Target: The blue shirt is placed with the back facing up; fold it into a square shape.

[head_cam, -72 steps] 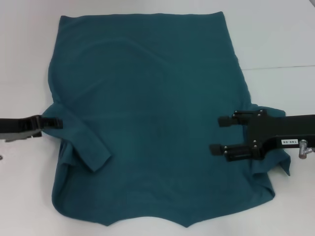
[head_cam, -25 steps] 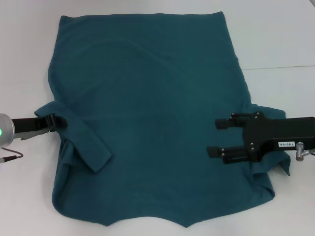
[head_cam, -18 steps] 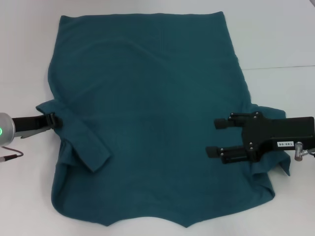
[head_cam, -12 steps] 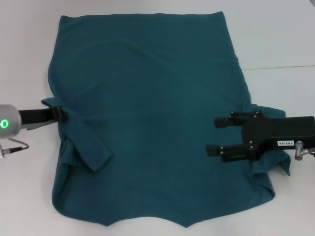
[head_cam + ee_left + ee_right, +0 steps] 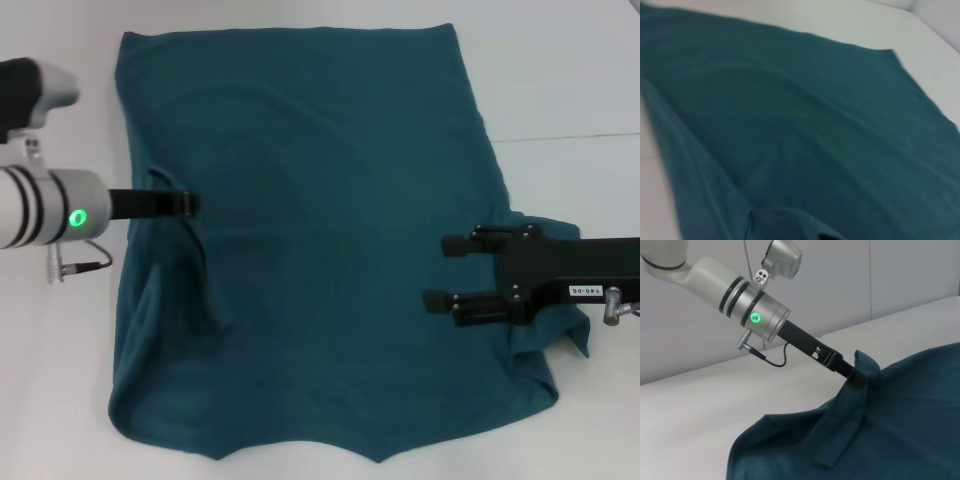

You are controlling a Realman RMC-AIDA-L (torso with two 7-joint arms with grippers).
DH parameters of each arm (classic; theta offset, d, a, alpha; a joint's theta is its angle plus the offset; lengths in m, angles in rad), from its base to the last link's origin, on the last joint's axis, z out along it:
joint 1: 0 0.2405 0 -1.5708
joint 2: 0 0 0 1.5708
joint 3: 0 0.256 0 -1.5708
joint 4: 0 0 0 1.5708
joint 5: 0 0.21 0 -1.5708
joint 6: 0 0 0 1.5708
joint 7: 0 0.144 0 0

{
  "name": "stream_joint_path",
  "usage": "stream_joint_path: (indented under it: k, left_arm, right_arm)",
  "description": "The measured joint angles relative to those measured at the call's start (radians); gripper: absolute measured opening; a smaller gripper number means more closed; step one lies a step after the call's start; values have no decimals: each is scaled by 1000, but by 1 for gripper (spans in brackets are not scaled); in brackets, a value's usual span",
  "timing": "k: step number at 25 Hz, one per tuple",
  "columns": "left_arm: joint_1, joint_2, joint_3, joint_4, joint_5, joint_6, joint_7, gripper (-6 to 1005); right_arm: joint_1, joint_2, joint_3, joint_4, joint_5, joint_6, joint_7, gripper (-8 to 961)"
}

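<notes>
- I see the white table [image 5: 560, 80] with the blue shirt [image 5: 320, 220] spread across most of it, plain side up, dark teal; its neckline lies near the head view's bottom edge.
- My right gripper [image 5: 450, 272] lies over the shirt's right side, jaws apart, covering that sleeve.
- My left gripper [image 5: 185, 205] has its jaws clamped on the lifted left sleeve; the fingertips are buried in fabric.

A plain white surface [image 5: 570, 80] fills the room's foreground, a thin seam [image 5: 570, 136] crossing it; behind stands a pale grey panelled wall [image 5: 900, 275].
</notes>
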Motion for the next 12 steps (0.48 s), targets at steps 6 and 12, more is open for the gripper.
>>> stream_joint_path:
  k: [6,12]
  left_arm:
    - [-5,-19,85,30,12,-43,13,62]
    - [-13,-27,111,41,62,-71,6,311]
  right_arm:
    - [2,-1,0,15,0,3,-15,885]
    - [4,-2,0,21,0,3,-17,884]
